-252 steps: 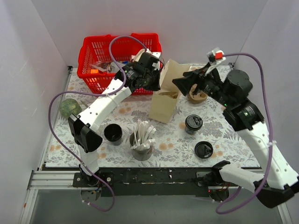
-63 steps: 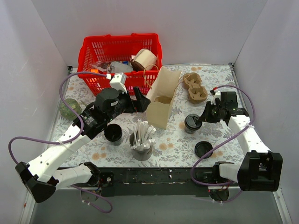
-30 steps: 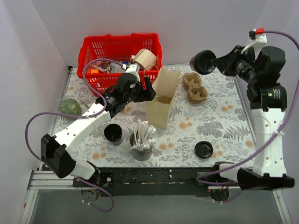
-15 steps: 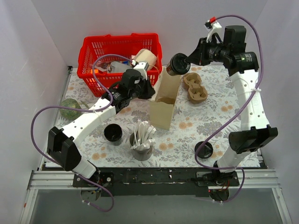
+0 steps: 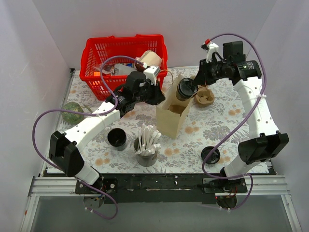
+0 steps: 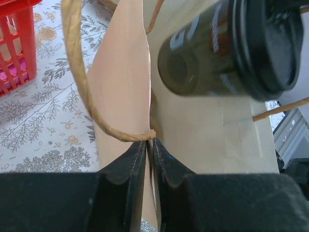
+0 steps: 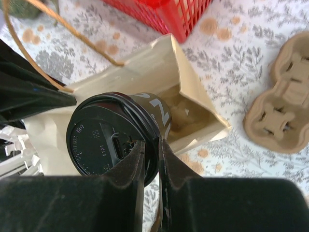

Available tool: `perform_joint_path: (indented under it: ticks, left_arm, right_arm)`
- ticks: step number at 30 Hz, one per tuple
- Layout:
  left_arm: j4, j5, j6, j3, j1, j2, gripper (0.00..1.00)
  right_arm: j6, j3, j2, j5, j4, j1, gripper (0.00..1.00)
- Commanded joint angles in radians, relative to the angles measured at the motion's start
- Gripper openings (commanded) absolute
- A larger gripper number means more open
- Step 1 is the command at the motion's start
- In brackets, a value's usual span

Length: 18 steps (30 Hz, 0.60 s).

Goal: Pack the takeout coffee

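- Right gripper point(image 7: 150, 145): fingers drawn almost together, nipping the rim of the black lid point(image 7: 96, 140). No grip on the cup body that I can see.
- Takeout coffee point(image 5: 184, 90): off the table and tilted hard, base toward the bag and lid back toward the gripper. It hangs just over the mouth, not yet inside.
- Left gripper point(image 6: 149, 145): jaws closed on the top edge of the paper bag point(image 5: 170, 118), right where the twine handle point(image 6: 79, 87) joins. This holds the mouth open.
- Bag stands mid-worktop, toward the far edge. Cardboard cup carrier point(image 7: 282, 111) is just beside it on the right-edge side.
- Risk, lid: the whole weight hangs from a snap-on rim. A jolt or a knock on the bag wall could pop it, dropping the cup and spilling.
- Risk, tilt: released at this angle, the cup likely lands on its side. It wants righting before it is let go.
- Risk, mouth: narrow opening. The base could catch the near wall or the handle loop and fold the bag.
- Risk, left hold: a thin pinch on paper. If it slips or tears, the mouth closes.
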Motion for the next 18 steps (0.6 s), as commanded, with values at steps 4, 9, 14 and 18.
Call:
perform_joint_path:
  ticks: [4,9,14,18]
  left_arm:
    - [0.034,0.055,0.023,-0.007,0.003,-0.042,0.38]
    - [0.062,0.052,-0.007,-0.028,0.003,-0.076,0.6]
    - [0.041,-0.06,-0.088,-0.032,0.003,-0.128,0.73]
    - [0.05,-0.099,-0.138,-0.053,0.003,-0.194,0.98]
  right_arm:
    - [0.087,-0.065,-0.063,0.116,0.042,0.075,0.01]
    - [0.13,0.016,0.008,0.184,-0.031,0.123,0.01]
    - [0.159,0.032,0.049,0.239,-0.053,0.172,0.01]
    - [0.168,0.096,0.106,0.303,-0.103,0.201,0.01]
